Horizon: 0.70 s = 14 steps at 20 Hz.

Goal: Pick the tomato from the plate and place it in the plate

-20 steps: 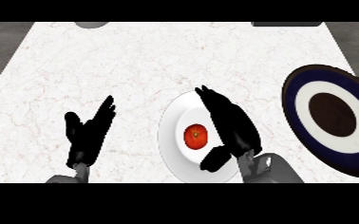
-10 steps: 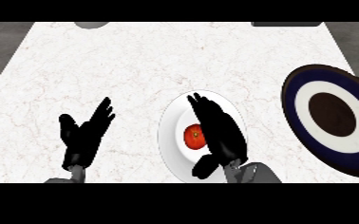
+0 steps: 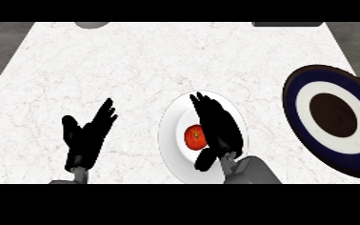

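since the pick has not yet been made, the coming move is judged to turn on one relation – the tomato [image 3: 193, 137] lies just to the left of the right hand [image 3: 224, 133] in the frame, tucked against the palm side, its right edge hidden by the black fingers. the tomato is seen low of centre in the frame, resting on the white plate [image 3: 171, 133], and is round enough that no long axis can be made out. the right hand is held open over that plate, fingers straight and pointing towards the top of the frame with a slight lean to the left, the thumb showing below the tomato; whether the tomato is touched cannot be told. the left hand [image 3: 84, 140] is seen open and resting at the lower left, well apart from the plate, so the right hand is clearly the nearer one. the dark blue plate [image 3: 306, 124] lies at the right edge of the frame on the counter [image 3: 141, 66] – on the far side of the right hand from the tomato – so a carry to the right would be called for once the fingers have been closed round the fruit.
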Each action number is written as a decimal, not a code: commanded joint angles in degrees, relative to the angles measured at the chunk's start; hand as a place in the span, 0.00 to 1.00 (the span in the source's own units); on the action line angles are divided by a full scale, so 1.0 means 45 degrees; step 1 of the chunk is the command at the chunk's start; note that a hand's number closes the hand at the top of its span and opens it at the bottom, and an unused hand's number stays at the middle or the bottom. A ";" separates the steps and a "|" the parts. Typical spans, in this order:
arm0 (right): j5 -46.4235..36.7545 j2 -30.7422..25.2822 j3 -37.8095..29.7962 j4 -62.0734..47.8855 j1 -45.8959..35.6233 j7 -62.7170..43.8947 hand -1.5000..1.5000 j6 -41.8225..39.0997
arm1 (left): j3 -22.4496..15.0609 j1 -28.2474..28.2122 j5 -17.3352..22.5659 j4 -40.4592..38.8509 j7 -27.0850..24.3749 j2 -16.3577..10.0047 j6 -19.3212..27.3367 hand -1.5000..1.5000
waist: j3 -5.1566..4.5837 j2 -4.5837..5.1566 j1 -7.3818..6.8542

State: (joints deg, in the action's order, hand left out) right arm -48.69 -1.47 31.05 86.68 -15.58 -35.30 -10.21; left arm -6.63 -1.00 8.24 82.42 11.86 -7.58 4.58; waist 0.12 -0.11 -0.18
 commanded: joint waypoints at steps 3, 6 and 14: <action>-0.0162 0.0317 -0.0238 -0.1833 -0.0303 0.0943 0.00 0.0675 | 0.0498 0.0879 0.0090 -0.0112 0.1223 -0.0158 -0.0268 0.50 | -0.0026 0.0030 0.0015; 0.0106 0.0322 -0.0333 -0.1459 -0.0832 0.0293 0.00 -0.0501 | 0.0562 0.0036 -0.0215 -0.0419 -0.0264 0.0170 -0.0363 0.50 | -0.0028 0.0023 0.0000; -0.1649 0.0162 0.0235 -0.2258 -0.0033 0.2155 1.00 0.0171 | 0.0462 -0.0477 -0.0413 0.0858 0.0671 0.0221 -0.0317 0.50 | -0.0026 0.0016 0.0005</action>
State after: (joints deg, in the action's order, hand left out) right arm -53.82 -0.46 32.85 76.40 -17.27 -28.68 -9.34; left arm -4.45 -1.33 7.08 83.38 13.00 -7.09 2.81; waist 0.05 -0.13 -0.20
